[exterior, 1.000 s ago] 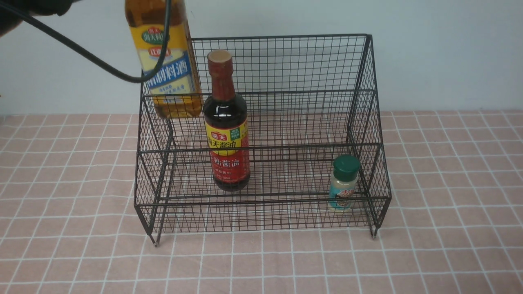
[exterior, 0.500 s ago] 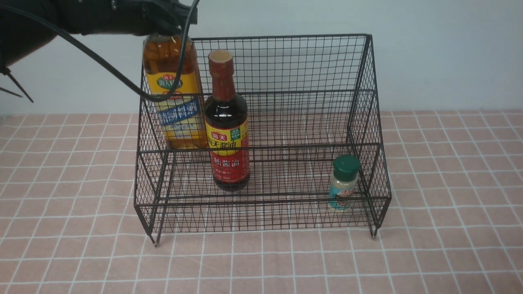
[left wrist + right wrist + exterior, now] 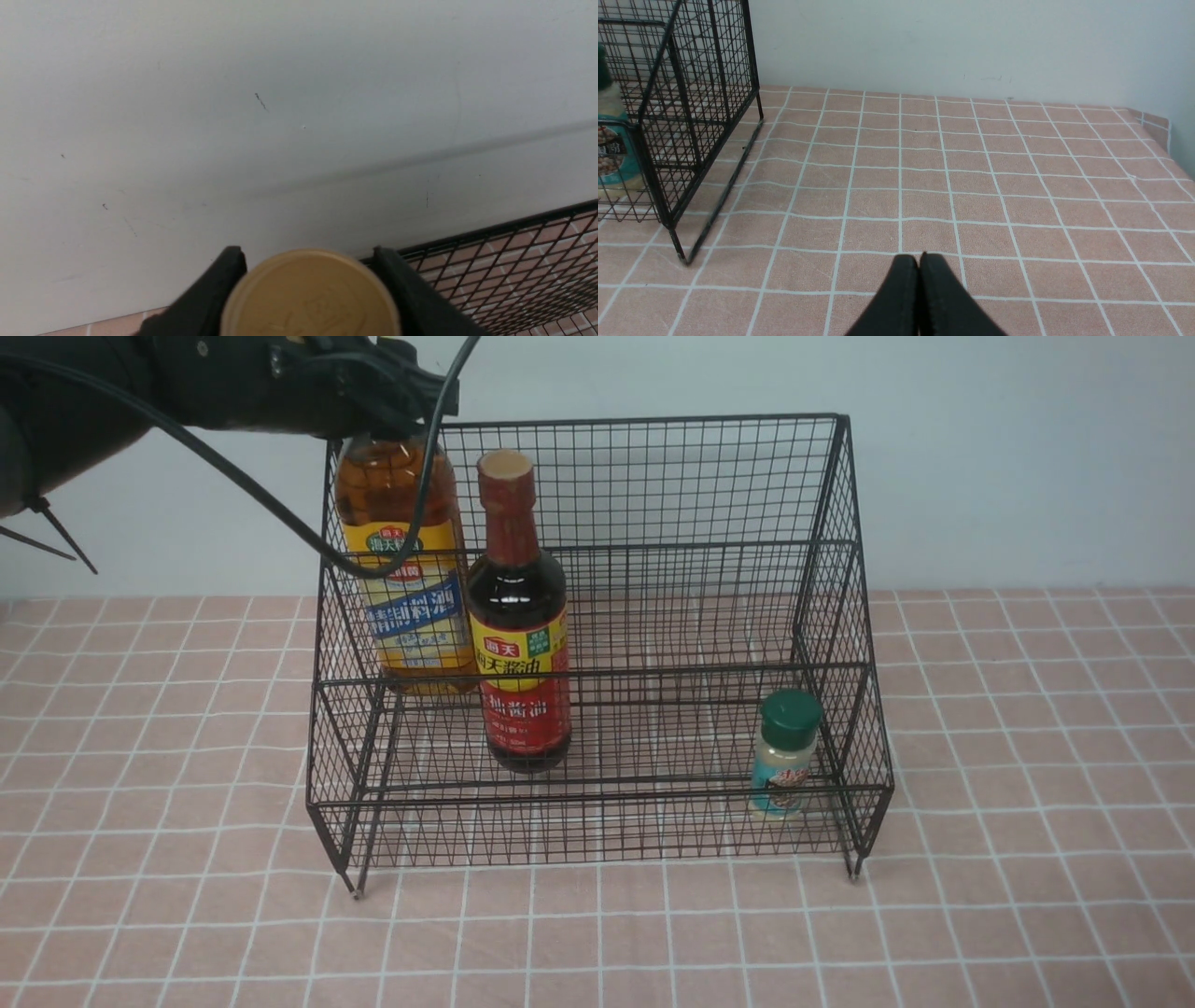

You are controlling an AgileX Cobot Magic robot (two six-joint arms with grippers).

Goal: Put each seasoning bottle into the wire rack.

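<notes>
At the upper left of your front view, the left arm reaches in level from the frame edge, and its left claw (image 3: 378, 425) sits on the top of the amber bottle (image 3: 406, 579), hiding the cap. Only your left wrist view shows that cap: the gold cap (image 3: 310, 294) fills the lower middle of the frame, with a black finger (image 3: 219, 289) pressed against each side, so you have the claw closed on the bottle's top. That same view shows a corner of the wire rack (image 3: 514, 261) at lower right and plain wall everywhere else.

Your front view gives the whole layout. The amber bottle stands upright at the rack's back left, on the upper tier, its yellow and blue label facing you; whether its base rests on the mesh is hard to tell behind the rail. Just right of it, the dark soy bottle (image 3: 518, 644) with the red and yellow label stands upright on the middle tier, overlapping the amber one in the frame. The green-capped shaker (image 3: 786, 756) stands at the lower tier's right end, well apart from both. A black cable (image 3: 280, 513) loops down from the arm across the amber bottle.

Your right claw (image 3: 919, 266) shows only in the right wrist view, at the bottom middle, its fingers pressed together with nothing between them, above the pink tiled desk (image 3: 971, 177). The rack's side and the shaker sit at that frame's left edge.
</notes>
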